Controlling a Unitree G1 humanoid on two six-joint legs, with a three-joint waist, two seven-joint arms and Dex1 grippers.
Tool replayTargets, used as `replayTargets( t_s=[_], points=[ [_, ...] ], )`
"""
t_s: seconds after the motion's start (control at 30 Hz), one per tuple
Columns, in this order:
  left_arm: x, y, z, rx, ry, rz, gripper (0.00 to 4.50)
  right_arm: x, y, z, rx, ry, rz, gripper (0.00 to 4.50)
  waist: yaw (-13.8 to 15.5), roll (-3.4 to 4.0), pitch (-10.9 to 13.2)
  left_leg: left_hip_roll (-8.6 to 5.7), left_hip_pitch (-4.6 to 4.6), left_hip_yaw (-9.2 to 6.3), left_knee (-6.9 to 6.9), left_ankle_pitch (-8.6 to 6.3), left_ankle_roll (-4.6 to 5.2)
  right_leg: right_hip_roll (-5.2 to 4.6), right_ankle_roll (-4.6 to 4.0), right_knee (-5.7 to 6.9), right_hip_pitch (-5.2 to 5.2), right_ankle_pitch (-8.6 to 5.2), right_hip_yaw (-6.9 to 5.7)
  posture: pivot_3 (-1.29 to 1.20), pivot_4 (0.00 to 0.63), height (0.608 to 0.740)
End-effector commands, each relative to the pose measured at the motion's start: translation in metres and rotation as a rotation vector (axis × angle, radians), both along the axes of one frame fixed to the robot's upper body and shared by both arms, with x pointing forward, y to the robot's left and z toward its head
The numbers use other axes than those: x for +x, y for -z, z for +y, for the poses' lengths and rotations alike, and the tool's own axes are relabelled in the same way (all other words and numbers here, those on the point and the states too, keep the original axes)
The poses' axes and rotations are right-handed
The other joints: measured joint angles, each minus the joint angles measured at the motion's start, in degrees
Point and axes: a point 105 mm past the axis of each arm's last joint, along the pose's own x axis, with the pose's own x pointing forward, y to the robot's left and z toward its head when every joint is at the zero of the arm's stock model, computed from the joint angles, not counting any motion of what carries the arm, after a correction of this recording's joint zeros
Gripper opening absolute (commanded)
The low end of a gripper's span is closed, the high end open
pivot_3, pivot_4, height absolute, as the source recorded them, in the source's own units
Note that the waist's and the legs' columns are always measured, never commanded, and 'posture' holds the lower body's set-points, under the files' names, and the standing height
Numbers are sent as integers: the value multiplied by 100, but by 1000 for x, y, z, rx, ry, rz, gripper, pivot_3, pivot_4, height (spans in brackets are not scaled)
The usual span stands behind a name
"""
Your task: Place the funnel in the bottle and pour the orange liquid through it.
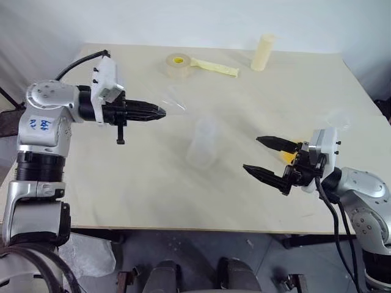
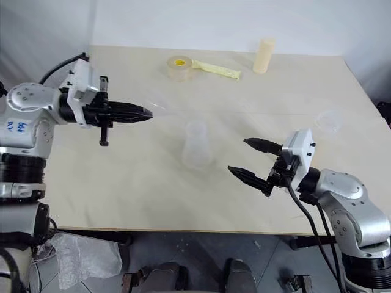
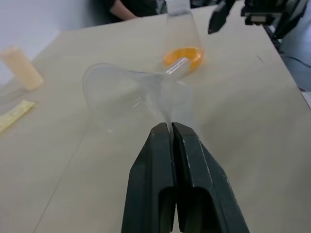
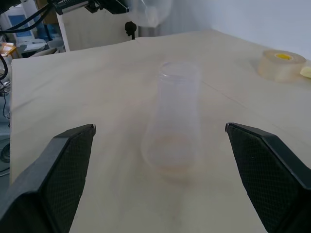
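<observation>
Currently the left gripper [image 1: 160, 113] is pinched fully closed on the funnel [image 3: 131, 94], holding it by the rim of its wide mouth, so the spout [image 3: 177, 68] stays free to go into an opening. Gripper and funnel hang above the table [image 1: 122, 195], pointing sideways toward the middle.

The bottle [image 1: 203, 143] stands upright and alone near the table's centre, neck open, apart from both grippers. Judgement: it sits there so either arm can reach it.

The right gripper [image 2: 255, 160] has its fingers spread wide, holding nothing, aimed at the bottle from near the front edge. Likely waiting to steady the bottle, though that is a guess.

The orange liquid [image 3: 183, 56] sits in the bottom of a tall clear container [image 2: 330, 119] on the table's right side, behind the right arm, untouched.

Tape roll [image 1: 178, 64] and cream cylinder [image 1: 264, 52] stand at the far edge, out of the way.

Funnel not yet in the bottle; nothing poured.
</observation>
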Motion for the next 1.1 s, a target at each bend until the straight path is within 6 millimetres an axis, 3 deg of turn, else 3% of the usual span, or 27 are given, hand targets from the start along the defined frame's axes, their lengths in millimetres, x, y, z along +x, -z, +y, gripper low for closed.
replayTargets(
  t_s=[0.03,0.33,0.53,1.1],
  points=[
    [9,-10,-11,113,55,-66,61,-5,-5,4,16,18,-55,4500,33,-1,1,0,-2,-2,1,0,0,1,0,0,0,0,-3,0,150,740],
    [24,-18,-30,236,114,-148,61,-10,0,2,19,61,-62,4500,-25,-1,1,0,-7,5,-8,-1,2,-1,0,-13,-6,0,-9,0,150,740],
    [31,-18,-27,316,95,-215,61,-13,1,0,23,90,-68,4500,-7,-2,1,0,-9,7,-9,-1,2,-1,0,-16,-7,0,-9,0,150,740],
    [27,-22,-49,543,238,-371,61,-8,5,-2,9,99,-65,4500,0,-2,1,0,-11,6,-8,0,3,-2,1,-19,-6,0,-10,0,150,740]
  ],
)
